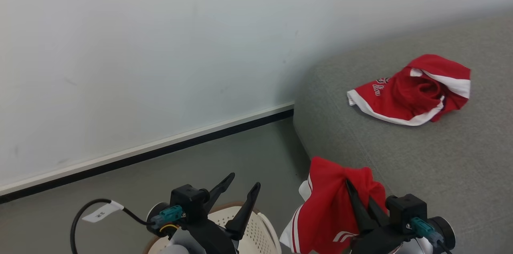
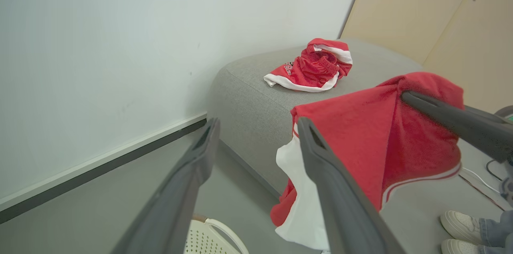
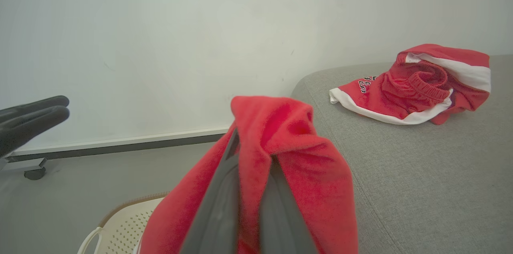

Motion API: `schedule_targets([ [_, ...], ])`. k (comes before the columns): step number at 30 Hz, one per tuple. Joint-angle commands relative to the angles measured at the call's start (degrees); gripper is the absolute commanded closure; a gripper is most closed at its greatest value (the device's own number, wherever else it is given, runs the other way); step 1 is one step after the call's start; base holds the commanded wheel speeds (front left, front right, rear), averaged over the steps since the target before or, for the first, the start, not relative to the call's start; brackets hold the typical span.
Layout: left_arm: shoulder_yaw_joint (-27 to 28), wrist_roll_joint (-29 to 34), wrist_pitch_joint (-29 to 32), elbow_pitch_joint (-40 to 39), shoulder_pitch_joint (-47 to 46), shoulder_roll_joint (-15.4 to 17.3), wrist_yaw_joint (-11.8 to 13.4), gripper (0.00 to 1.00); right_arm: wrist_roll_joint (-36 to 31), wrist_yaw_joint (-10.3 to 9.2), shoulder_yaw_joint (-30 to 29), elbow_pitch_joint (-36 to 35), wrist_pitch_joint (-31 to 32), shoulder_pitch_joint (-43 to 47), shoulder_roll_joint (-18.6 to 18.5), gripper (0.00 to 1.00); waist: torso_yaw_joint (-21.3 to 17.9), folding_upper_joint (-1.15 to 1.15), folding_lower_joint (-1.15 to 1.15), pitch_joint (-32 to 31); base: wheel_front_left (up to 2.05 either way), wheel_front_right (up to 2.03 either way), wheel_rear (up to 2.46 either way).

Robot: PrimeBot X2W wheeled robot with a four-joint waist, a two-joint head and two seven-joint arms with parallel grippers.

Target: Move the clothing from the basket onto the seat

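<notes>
The right gripper (image 1: 358, 194) is pinched tight on a red garment (image 1: 328, 206) with white stripes, which hangs just at the front edge of the grey sofa seat (image 1: 421, 174). Another red garment (image 1: 408, 91), trimmed in white, lies crumpled farther back on the seat. The left gripper (image 1: 244, 181) stands spread wide and empty above the white basket (image 1: 260, 228). Behind it is a pale wall (image 1: 160, 45).

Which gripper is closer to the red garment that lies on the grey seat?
Right. The right gripper, shut on a second red garment, is at the seat edge, short of the lying garment; the open left gripper is farther left, over the basket.
</notes>
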Motion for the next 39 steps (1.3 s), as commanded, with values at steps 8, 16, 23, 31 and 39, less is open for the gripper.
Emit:
schedule_targets([
  [8, -1.51, 0.50, 3.28, 0.88, -0.41, 0.77, 1.04, 0.00, -0.16, 0.00, -0.65, -0.83, 0.15, 1.08, 0.05, 1.00, -9.58, 0.00, 0.00, 2.64, 0.00, 0.00, 0.00],
  [16, -2.69, 1.32, 5.56, 0.41, -1.03, 1.33, 1.98, 0.00, 0.09, 0.00, -1.08, -0.90, -0.58, 1.56, 0.05, 1.00, -10.64, 0.00, 0.00, 3.92, 0.00, 0.00, 0.00],
  [23, -3.39, 1.58, 6.51, -0.17, -1.09, 2.01, 2.00, 0.00, -1.25, 0.00, 1.44, -0.47, 0.29, -3.33, -2.19, 1.00, -10.29, 0.00, 0.00, 6.03, 0.00, 0.00, 0.00],
  [31, -4.41, 2.55, 7.45, -2.24, -1.93, 3.05, 1.88, 0.00, -0.38, 0.00, 3.63, -0.11, 2.17, -16.81, -8.45, 1.00, -9.32, 0.00, 0.00, 10.41, 0.00, 0.00, 0.00],
  [39, -4.22, 5.10, 8.56, -7.20, -5.18, 6.21, 2.66, 0.00, 5.47, 0.00, 0.41, 5.70, 2.99, -42.77, -14.54, 1.00, -8.94, 0.00, 0.00, 19.20, 0.00, 0.00, 0.00],
])
